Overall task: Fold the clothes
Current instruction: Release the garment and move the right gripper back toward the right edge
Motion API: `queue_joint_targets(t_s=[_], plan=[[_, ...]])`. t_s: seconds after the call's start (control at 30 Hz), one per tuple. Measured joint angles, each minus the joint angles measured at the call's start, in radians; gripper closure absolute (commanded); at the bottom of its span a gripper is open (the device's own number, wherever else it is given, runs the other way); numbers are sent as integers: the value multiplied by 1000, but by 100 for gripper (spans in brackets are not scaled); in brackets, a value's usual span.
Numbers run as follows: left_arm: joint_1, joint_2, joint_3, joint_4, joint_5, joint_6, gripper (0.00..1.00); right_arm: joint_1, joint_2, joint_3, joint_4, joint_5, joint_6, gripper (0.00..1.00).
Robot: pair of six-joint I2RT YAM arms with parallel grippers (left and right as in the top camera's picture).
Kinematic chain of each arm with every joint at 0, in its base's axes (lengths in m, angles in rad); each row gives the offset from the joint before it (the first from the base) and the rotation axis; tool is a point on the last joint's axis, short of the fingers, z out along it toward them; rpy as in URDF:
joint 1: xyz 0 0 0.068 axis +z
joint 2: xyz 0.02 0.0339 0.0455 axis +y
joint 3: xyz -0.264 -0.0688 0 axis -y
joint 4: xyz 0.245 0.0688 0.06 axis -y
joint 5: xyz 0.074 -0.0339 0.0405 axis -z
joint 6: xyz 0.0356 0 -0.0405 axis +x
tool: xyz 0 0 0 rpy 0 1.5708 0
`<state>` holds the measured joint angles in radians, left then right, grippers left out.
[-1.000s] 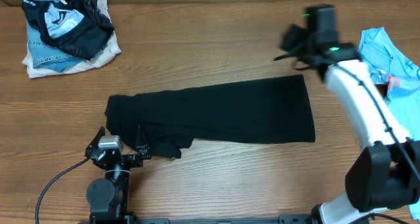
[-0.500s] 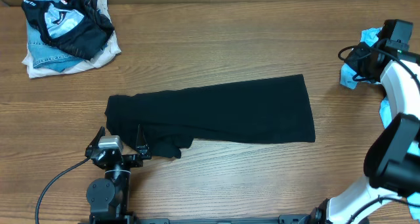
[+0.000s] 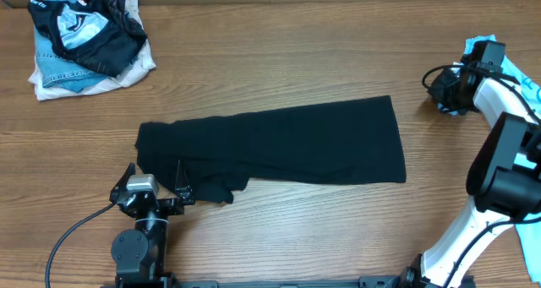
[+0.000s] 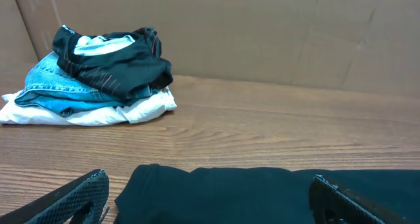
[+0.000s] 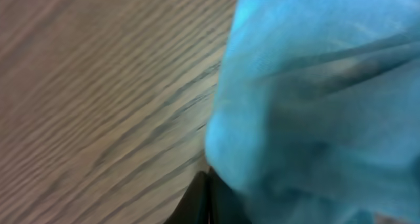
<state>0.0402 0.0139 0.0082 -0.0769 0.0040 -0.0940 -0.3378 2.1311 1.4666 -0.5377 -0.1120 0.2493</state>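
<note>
The light blue garment [image 5: 308, 92] between closed right fingers [image 5: 203, 207]

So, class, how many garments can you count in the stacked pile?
3: black patterned one on top, denim beneath, white one at the bottom; others may be hidden.

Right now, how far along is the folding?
Done: a pile of clothes is stacked far left, and the black T-shirt lies folded into a long band. In hand: the right end effector looks shut on the light blue garment; the left end effector is open. Left: the shirt's cross folds, then the blue garment.
</note>
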Motion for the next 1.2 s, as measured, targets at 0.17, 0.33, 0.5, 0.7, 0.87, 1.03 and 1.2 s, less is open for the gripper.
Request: queue_joint_targets(t_s=[0.17, 0.33, 0.5, 0.7, 0.87, 1.03, 1.2], plan=[[0, 0, 0, 0, 0, 0, 0, 0, 19, 0, 30, 54, -10, 96], [0, 0, 0, 0, 0, 0, 0, -1, 31, 0, 78, 106, -26, 96], [0, 0, 0, 0, 0, 0, 0, -11, 53, 8, 141, 140, -37, 96], [0, 0, 0, 0, 0, 0, 0, -72, 75, 19, 195, 192, -41, 96], [0, 0, 0, 0, 0, 0, 0, -168, 86, 21, 232, 223, -67, 94], [0, 0, 0, 0, 0, 0, 0, -243, 98, 48, 208, 246, -85, 87], [0, 0, 0, 0, 0, 0, 0, -246, 128, 151, 85, 259, -92, 85]])
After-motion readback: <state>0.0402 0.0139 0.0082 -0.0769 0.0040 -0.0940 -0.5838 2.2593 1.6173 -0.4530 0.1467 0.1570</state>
